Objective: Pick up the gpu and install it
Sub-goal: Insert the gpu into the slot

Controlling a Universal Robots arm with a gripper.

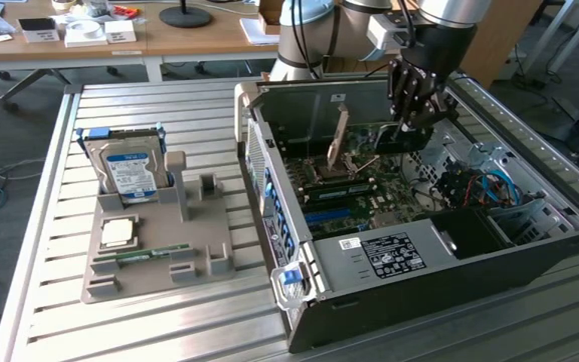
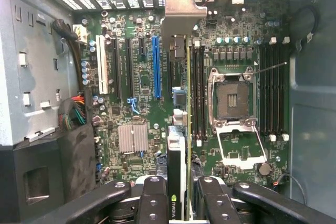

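Now black gripper (image 2: 181, 205) clamps thin green-black gpu card (image 2: 177, 156) edge-on. Pale silvery end bracket; card above green motherboard (image 2: 142, 77).

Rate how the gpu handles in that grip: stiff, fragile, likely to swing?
Probably stiff: the gpu hangs edge-on from the gripper without visible sag. Likely fragile: bare circuit board. May pivot, since the metal bracket sticks out far from the grip.

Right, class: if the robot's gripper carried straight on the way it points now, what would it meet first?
The gripper, shut on the graphics card, points down into the open computer case. The card it carries would reach the motherboard first, seemingly near the blue slot; depth there is unclear.
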